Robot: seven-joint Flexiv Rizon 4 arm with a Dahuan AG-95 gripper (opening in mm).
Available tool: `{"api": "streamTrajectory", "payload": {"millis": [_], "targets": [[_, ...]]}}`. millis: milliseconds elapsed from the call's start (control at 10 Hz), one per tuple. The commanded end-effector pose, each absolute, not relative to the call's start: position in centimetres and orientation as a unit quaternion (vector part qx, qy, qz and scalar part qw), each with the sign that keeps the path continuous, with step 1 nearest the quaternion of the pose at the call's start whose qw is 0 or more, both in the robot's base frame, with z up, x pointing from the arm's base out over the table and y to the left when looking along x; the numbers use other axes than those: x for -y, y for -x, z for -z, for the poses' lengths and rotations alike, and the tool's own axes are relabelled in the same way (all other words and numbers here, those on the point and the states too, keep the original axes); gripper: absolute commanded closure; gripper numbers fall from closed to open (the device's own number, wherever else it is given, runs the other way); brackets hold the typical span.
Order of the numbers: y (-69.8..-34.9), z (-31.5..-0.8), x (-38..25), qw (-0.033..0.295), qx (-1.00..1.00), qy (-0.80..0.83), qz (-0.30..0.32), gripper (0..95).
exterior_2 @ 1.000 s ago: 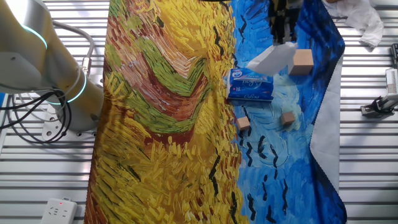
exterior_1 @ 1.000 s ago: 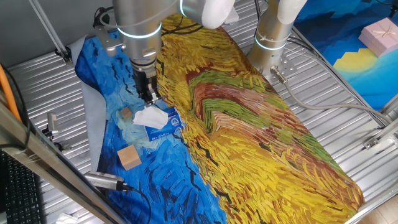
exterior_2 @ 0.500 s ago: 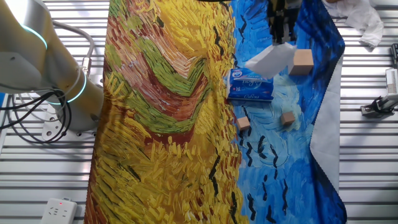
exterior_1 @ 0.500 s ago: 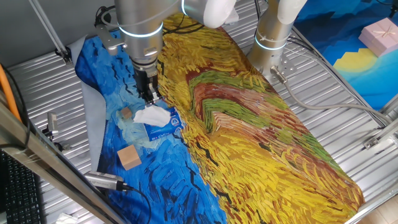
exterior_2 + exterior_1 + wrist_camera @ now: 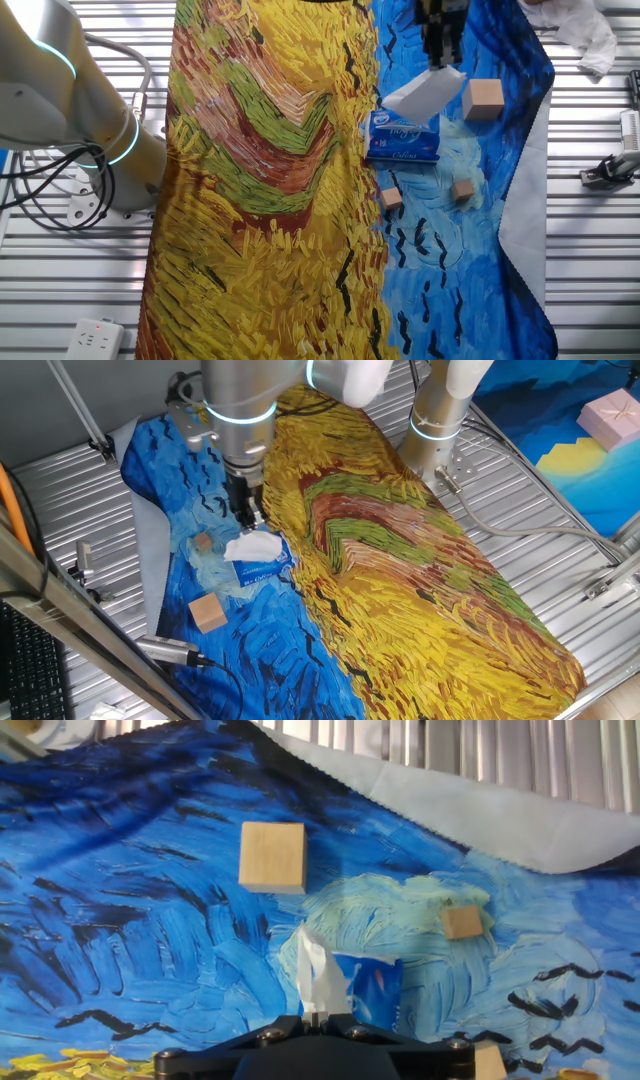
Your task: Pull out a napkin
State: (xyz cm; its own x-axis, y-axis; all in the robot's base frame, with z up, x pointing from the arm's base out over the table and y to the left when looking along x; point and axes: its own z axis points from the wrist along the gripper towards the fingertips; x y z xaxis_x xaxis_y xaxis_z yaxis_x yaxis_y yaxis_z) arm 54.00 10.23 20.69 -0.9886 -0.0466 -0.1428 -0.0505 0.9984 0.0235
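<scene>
Because the fingers close on only the top edge of the napkin [image 5: 252,545], the gripper [image 5: 247,518] can lift the sheet while the blue tissue pack [image 5: 265,567] stays flat on the painted cloth [image 5: 420,590]. The claw is narrow, pinched shut on that upper edge; the hand view shows the white paper rising straight into the meeting point of the two fingertips, with the pack directly beneath. From the other fixed view, the napkin hangs as a slanted white fold between the claw and the pack, and its lower end seems to reach the pack's opening, though whether it is fully free cannot be told.

The pack lies in the blue part of the cloth, toward the edge where the grey underside [image 5: 480,810] is turned up, close to the border with the yellow field. Its flat, broad face gives it some hold on the fabric, which probably helps the sheet slide out rather than drag the pack along. A larger wooden cube [image 5: 482,99] sits just beside the pack on the side nearer that turned-up edge, and two small cubes [image 5: 461,190] lie apart from it on the blue. None of them touches the napkin, so the upward path looks unobstructed.
</scene>
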Motion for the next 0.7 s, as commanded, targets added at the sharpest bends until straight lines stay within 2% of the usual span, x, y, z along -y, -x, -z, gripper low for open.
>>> {"api": "streamTrajectory", "payload": {"millis": [100, 400, 700], "targets": [[-53.9, -20.6, -10.5, 0.071, -0.997, 0.02, -0.015, 95.0], [-53.7, -20.5, -11.1, 0.074, -0.997, 0.014, -0.021, 95.0], [-54.8, -22.4, -12.0, 0.063, -0.998, 0.01, -0.022, 95.0]]}}
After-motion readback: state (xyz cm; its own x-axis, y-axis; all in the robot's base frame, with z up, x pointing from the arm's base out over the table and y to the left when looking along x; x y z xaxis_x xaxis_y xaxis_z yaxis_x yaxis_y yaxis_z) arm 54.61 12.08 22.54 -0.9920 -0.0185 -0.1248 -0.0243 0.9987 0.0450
